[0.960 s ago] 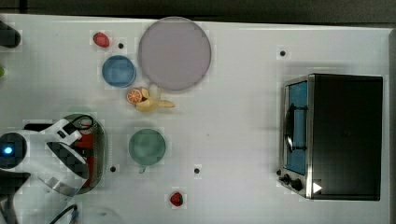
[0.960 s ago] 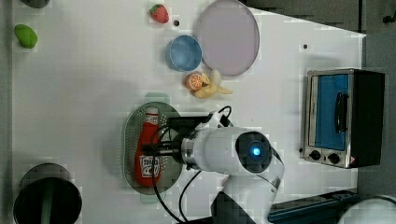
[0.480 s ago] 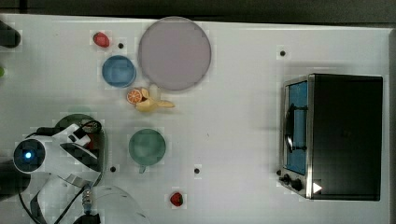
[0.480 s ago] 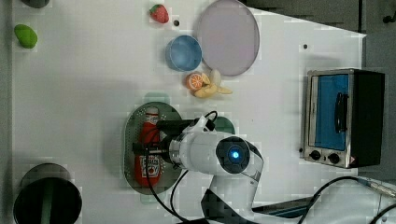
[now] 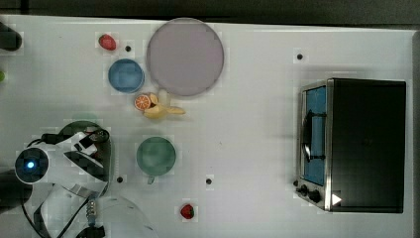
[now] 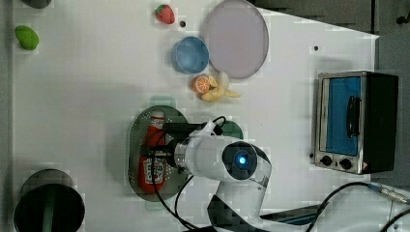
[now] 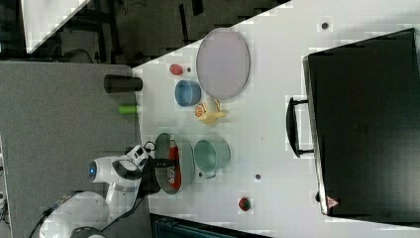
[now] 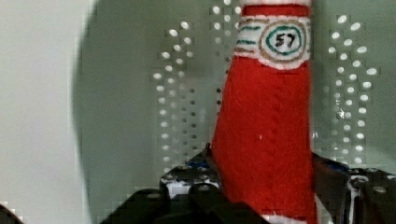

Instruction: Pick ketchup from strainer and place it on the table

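One bottle matters here: the ketchup (image 6: 150,153) lies flat in the strainer (image 6: 136,145), near the table's (image 6: 87,92) edge by the arm's base. Your gripper (image 8: 266,186) straddles its red body, one finger on each side, clenched on it, ready for lifting.

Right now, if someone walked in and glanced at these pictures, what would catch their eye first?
Probably the white robot arm with its glowing blue light, bent over the pale green strainer near the left view's lower left, where the red ketchup bottle lies. The wrist view shows that bottle up close between the gripper fingers. Next comes the black toaster oven on the top view's right, then the big lilac plate near the far edge.
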